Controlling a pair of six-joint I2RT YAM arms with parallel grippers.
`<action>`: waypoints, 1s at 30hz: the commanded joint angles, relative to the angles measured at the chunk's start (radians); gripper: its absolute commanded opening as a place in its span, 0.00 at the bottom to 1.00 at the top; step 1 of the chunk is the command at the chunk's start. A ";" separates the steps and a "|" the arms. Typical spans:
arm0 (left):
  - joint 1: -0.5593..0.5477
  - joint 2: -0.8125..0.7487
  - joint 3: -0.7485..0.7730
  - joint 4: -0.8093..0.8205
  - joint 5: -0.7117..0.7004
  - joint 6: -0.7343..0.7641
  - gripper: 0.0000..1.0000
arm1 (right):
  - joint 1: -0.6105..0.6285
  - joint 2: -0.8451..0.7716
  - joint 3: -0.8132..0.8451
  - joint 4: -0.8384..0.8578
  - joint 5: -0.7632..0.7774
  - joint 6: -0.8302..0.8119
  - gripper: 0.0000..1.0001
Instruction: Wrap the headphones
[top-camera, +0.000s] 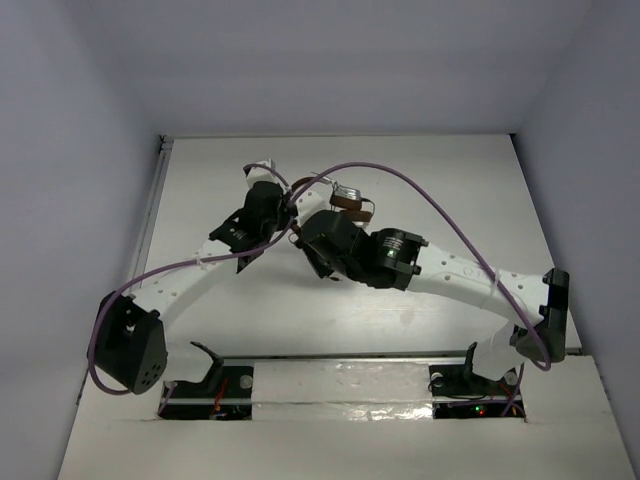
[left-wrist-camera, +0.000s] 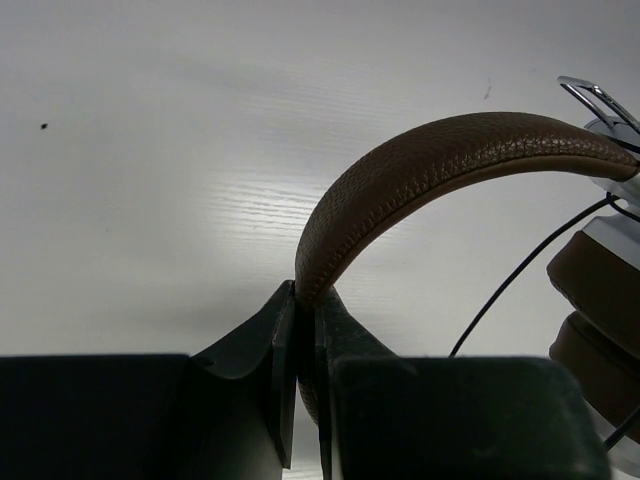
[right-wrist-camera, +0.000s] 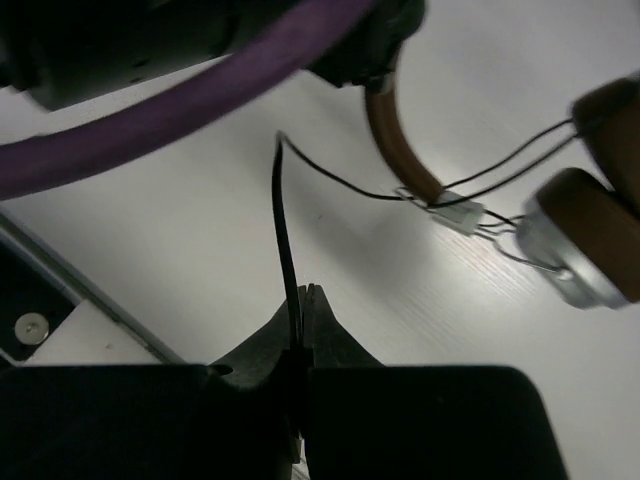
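Near the middle of the white surface, between the wrists of the two arms, the headphones are seen from above. The left end effector is closed tightly on the brown headband, pinching the arc near its middle between its dark fingers. From that grip the headband curves up and to the right toward the brown ear pads, which sit together at the right edge of the left wrist view. A thin dark cable leads away from one end of the headband, past a small pale piece just beside the shiny silver earcup. It then bends sharply and drops into the right end effector, whose jaws are narrowed to a slit and clamp the cable between them. Between the headband and the right end effector the cable runs as a loose line, apart from the headband. A thick purple arm cable crosses just beside the headband in the right wrist view. Whether the earcup touches the surface cannot be told.
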 joint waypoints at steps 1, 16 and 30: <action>-0.007 0.022 0.094 0.077 0.076 -0.049 0.00 | 0.045 0.009 0.002 0.058 -0.103 0.015 0.00; -0.007 -0.033 -0.026 0.128 0.150 -0.029 0.00 | 0.010 -0.088 0.005 0.046 0.102 -0.036 0.00; -0.007 -0.136 -0.087 0.029 0.203 0.072 0.00 | -0.119 -0.152 -0.044 0.044 0.176 -0.092 0.00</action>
